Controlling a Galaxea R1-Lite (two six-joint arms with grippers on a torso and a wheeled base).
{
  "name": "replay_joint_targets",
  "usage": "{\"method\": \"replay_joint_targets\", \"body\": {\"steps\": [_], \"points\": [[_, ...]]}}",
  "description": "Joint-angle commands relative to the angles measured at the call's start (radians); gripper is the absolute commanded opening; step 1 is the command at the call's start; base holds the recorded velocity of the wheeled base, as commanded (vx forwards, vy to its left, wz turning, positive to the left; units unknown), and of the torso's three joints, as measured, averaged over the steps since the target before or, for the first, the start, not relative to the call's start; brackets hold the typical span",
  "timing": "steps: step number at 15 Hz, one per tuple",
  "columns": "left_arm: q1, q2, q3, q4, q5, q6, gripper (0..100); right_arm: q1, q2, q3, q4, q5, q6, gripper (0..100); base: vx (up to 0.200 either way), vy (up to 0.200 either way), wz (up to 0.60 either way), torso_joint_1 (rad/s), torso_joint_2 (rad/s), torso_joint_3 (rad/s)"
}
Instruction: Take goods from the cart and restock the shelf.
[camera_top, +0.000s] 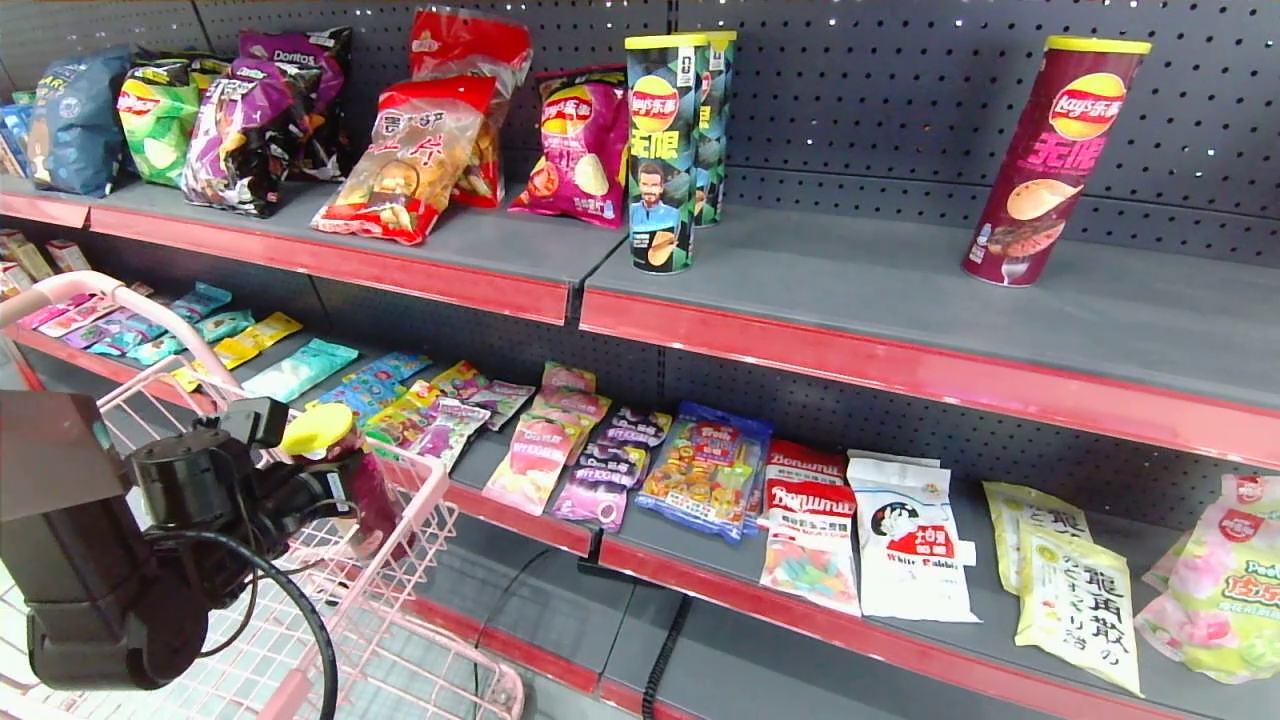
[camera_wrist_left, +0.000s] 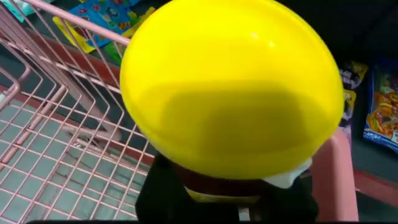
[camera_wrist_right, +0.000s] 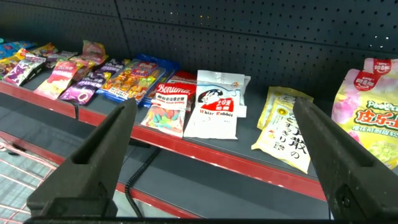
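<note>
Can (camera_top: 342, 462) with yellow lid clasped in left end effector (camera_top: 330, 492), pink cart (camera_top: 432, 500) just beneath; right end effector (camera_wrist_right: 214, 115) spread wide, snack shelf (camera_wrist_right: 261, 169) ahead.

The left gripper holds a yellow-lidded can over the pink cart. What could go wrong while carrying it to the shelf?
1. The held can sits low beside the cart's rim; moving it sideways could catch the wire.
2. The left gripper seems to grip it near the lid, so the body may swing or slip.
3. The right-hand can on the upper shelf could topple if bumped.
</note>
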Motion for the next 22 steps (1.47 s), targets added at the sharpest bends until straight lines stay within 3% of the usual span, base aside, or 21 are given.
{"method": "replay_joint_targets", "body": {"steps": [1,2,4,5,6,7,8,9,10,14,17,20,22], "points": [[0.01,-0.133,0.046,0.026,-0.022,-0.002,0,0.0,0.001,0.0,0.0,0.0,0.001,100,0.0,0.0,0.0,0.0,0.0,0.0],[0.018,-0.184,0.05,0.055,-0.028,-0.002,0,0.0,0.001,0.0,0.0,0.0,0.0,100,0.0,0.0,0.0,0.0,0.0,0.0],[0.053,-0.532,0.013,0.413,-0.085,-0.003,0,0.0,0.001,0.0,0.0,0.002,0.0,100,0.0,0.0,0.0,0.0,0.0,0.0],[0.058,-0.635,-0.031,0.543,-0.095,-0.005,0,0.0,0.001,0.0,0.0,0.002,0.0,100,0.0,0.0,0.0,0.0,0.0,0.0],[0.067,-0.79,-0.134,0.766,-0.102,-0.012,0,0.0,0.001,0.0,0.0,0.002,0.0,100,0.0,0.0,0.0,0.0,0.0,0.0],[0.076,-0.892,-0.214,0.924,-0.117,-0.012,0,0.0,0.001,0.0,0.0,0.002,0.0,100,0.0,0.0,0.0,0.0,0.0,0.0],[0.078,-0.96,-0.26,1.031,-0.137,-0.012,0,0.0,0.001,0.0,0.0,0.002,0.0,100,0.0,0.0,0.0,0.0,0.0,0.0],[0.078,-1.11,-0.315,1.221,-0.18,-0.011,0,0.0,0.001,0.0,0.0,0.002,0.0,100,0.0,0.0,0.0,0.0,0.0,0.0],[0.076,-1.204,-0.313,1.301,-0.198,-0.006,0,0.0,0.001,0.0,0.0,0.0,-0.002,100,0.0,0.0,0.0,0.0,0.0,0.0],[0.07,-1.492,-0.192,1.396,-0.203,0.004,0,0.0,0.001,0.0,0.0,0.002,0.0,100,0.0,0.0,0.0,0.0,0.0,0.0],[0.065,-1.643,-0.08,1.407,-0.203,0.055,0,0.0,0.001,0.0,0.0,0.002,0.001,100,0.0,0.0,0.0,0.063,-0.2,-0.125],[0.068,-1.673,-0.059,1.412,-0.191,0.081,0,0.0,0.001,0.0,0.0,0.002,0.001,100,0.0,0.0,0.0,0.175,-0.48,-0.305],[0.079,-1.666,-0.056,1.41,-0.117,0.081,0,0.0,0.001,0.0,0.0,0.002,0.001,100,0.0,0.0,0.0,0.205,-0.55,-0.337]]}}
